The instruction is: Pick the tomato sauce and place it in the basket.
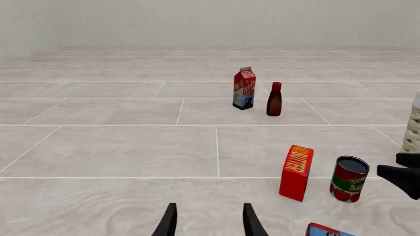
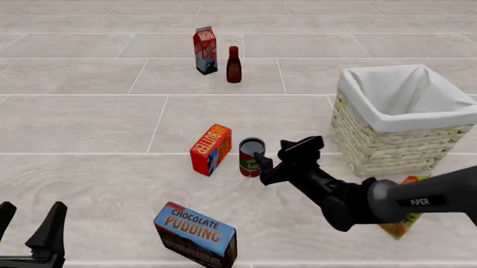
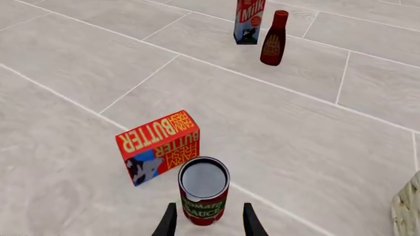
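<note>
The tomato sauce is a small red can with a green band and a dark metal top, standing upright on the floor just right of a butter box. My right gripper is open at the can's right side. In the right wrist view the can stands between that gripper's two fingers, with small gaps on both sides. The basket, pale wicker with a white lining, stands to the right of the can and a little farther away. My left gripper is open and holds nothing, low at the near left.
A red butter box stands just left of the can. A chocolate pudding box lies in front. A milk carton and a dark bottle stand far back. An orange packet lies partly under the right arm.
</note>
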Tool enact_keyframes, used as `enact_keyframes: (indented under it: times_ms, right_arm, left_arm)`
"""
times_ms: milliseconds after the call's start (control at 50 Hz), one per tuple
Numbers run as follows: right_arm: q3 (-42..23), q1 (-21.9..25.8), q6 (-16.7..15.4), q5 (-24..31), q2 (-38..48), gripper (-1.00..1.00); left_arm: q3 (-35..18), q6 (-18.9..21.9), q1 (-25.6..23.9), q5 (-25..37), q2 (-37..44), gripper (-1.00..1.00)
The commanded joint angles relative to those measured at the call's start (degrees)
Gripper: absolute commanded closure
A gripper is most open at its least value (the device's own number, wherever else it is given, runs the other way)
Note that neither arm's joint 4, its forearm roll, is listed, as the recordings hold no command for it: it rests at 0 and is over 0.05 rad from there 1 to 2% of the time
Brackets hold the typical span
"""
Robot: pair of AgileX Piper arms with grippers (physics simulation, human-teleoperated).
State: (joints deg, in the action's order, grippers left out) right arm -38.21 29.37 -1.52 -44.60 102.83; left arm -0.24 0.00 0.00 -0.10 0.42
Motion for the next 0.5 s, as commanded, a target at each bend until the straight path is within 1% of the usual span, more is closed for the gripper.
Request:
enact_keyframes:
  times_ms: [20, 500]
  right_arm:
    - [-0.9, 0.1, -0.1, -0.2, 1.9, -1.0]
    - [-2.7, 0.7, -0.4, -0.6, 6.0, -1.0]
  left_arm:
    - [0.0, 0.0, 0.0, 0.0, 0.0, -1.0]
    - [0.0, 0.0, 0.0, 0.0, 0.0, -1.0]
